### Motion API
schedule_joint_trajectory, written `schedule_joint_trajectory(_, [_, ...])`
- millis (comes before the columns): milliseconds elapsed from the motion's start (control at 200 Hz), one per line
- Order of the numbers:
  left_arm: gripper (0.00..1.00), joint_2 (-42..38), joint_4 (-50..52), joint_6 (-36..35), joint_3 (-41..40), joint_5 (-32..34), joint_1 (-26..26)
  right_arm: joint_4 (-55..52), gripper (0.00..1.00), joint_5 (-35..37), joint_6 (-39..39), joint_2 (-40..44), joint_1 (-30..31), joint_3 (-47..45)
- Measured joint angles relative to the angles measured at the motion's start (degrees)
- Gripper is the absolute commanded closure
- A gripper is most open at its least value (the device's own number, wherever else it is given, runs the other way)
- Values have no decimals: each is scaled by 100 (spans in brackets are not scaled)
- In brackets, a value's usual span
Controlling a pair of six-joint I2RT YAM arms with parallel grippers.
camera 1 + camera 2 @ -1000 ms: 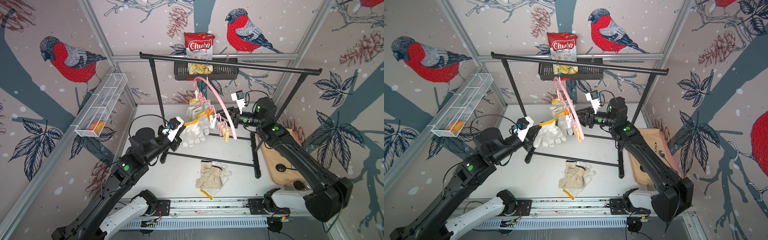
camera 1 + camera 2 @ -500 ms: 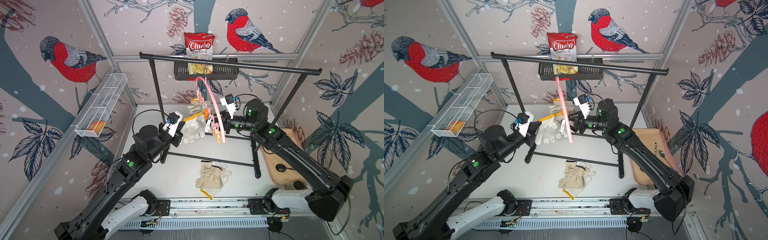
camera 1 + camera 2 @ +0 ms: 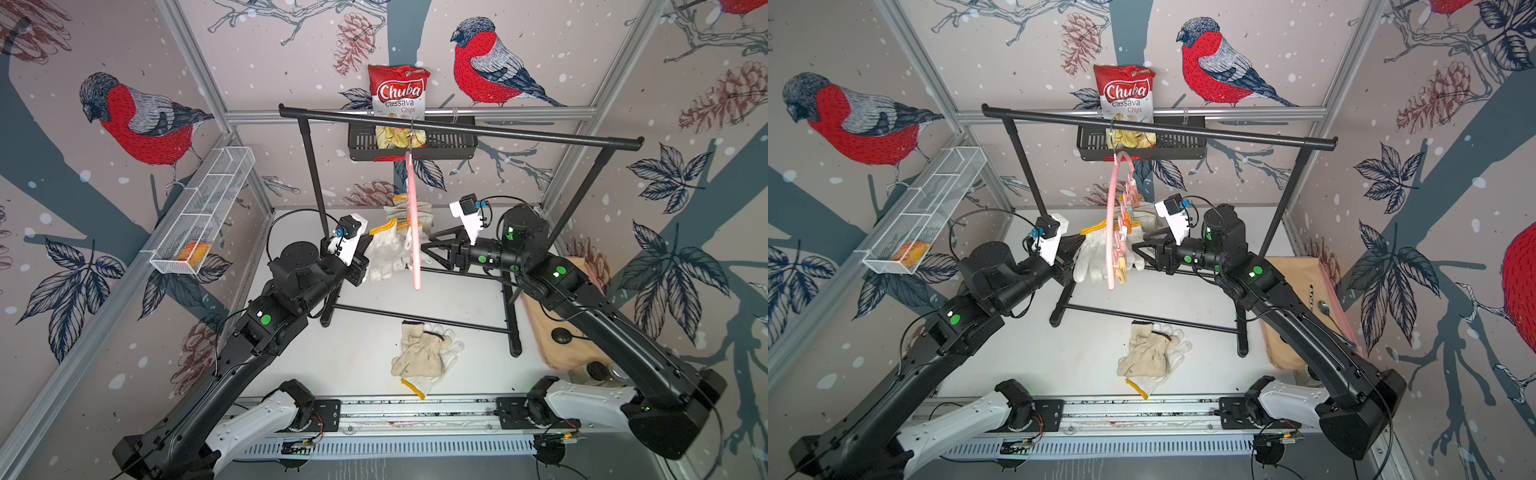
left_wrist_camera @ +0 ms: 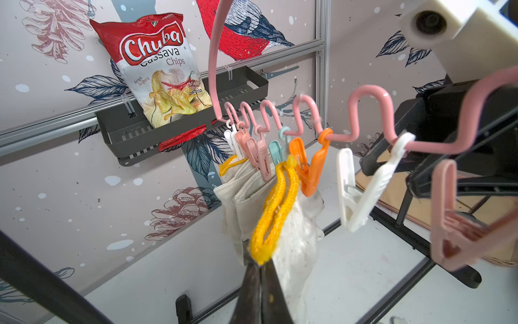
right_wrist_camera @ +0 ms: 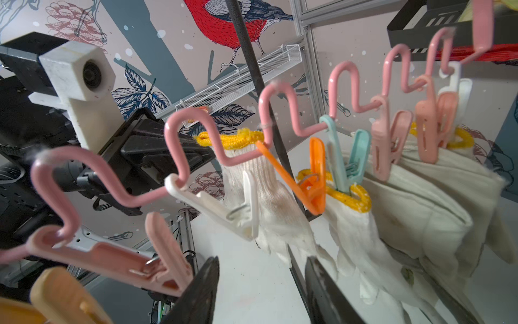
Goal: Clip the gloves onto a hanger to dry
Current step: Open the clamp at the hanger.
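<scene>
The pink hanger point(image 3: 1111, 232) is suspended by its metal hook from the top bar of the black garment rack point(image 3: 1225, 135). It is seen at the centre of both top views, with its row of pegs hanging below the wavy lower rail. The left gripper point(image 4: 259, 263) is located just left of the hanger in both top views. It is fully closed on the yellow cuff edging of a knitted glove point(image 4: 294, 232). In the right wrist view the cuff is level with the lower rail, between a white peg point(image 4: 353, 193) and an orange peg point(image 4: 308, 168). Whether the cuff touches either peg cannot be determined. The right gripper point(image 5: 262, 262) is located just right of the hanger in both top views. Its jaws stand partly apart and nothing is seen clamped between them. A pale pink peg point(image 5: 112, 258) lies just beside one of its fingers. Off-white leather gloves point(image 5: 420, 202) are clipped at the far end of the hanger, just above frame centre in both top views. A second knitted glove point(image 5: 353, 232) hangs under the orange peg and a teal peg point(image 5: 347, 160). A pile of loose gloves point(image 3: 424, 353) lies on the white table point(image 3: 365, 353), at lower centre in both top views and well apart from the hanger.
</scene>
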State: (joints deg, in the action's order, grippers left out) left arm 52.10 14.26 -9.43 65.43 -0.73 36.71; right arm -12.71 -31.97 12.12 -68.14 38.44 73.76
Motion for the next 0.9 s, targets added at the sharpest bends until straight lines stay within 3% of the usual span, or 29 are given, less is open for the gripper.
schedule_joint_trajectory(901, [100,363,2,13,302,-83,0,367,56,-227,332,-634,17,240])
